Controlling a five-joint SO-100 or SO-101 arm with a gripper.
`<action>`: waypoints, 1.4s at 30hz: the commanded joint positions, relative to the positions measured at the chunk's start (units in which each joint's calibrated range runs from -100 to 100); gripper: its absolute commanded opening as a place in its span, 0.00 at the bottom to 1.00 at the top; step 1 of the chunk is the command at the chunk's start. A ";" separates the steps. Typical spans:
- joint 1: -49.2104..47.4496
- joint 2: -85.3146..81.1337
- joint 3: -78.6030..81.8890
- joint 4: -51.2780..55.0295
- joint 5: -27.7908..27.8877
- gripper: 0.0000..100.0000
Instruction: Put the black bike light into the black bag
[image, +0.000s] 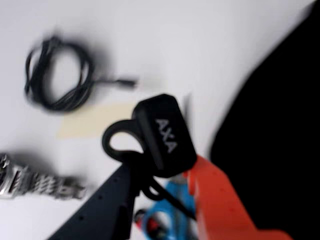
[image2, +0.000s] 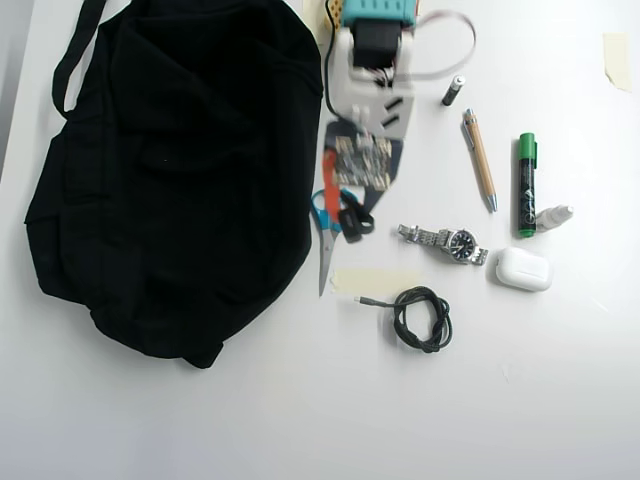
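The black bike light (image: 162, 132) is a small block marked AXA with a looped rubber strap. My gripper (image: 165, 167) is shut on it between the black finger and the orange finger, holding it above the table. In the overhead view the light (image2: 354, 220) and gripper (image2: 345, 210) sit just right of the black bag (image2: 170, 170), over the blue-handled scissors (image2: 322, 225). The bag fills the right side of the wrist view (image: 280, 125). The scissors show below the light in the wrist view (image: 167, 215).
A coiled black cable (image2: 422, 318) (image: 60, 75), a strip of tape (image2: 370, 280) and a metal watch (image2: 445, 240) (image: 35, 182) lie near the gripper. Further right are a white case (image2: 523, 268), green marker (image2: 526, 185), pen (image2: 479, 158) and small cylinder (image2: 453, 90).
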 joint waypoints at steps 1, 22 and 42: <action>2.43 -7.68 2.13 0.32 -0.66 0.02; 17.91 -31.17 26.03 -0.54 -1.81 0.02; 30.78 13.81 4.20 -10.36 -2.34 0.56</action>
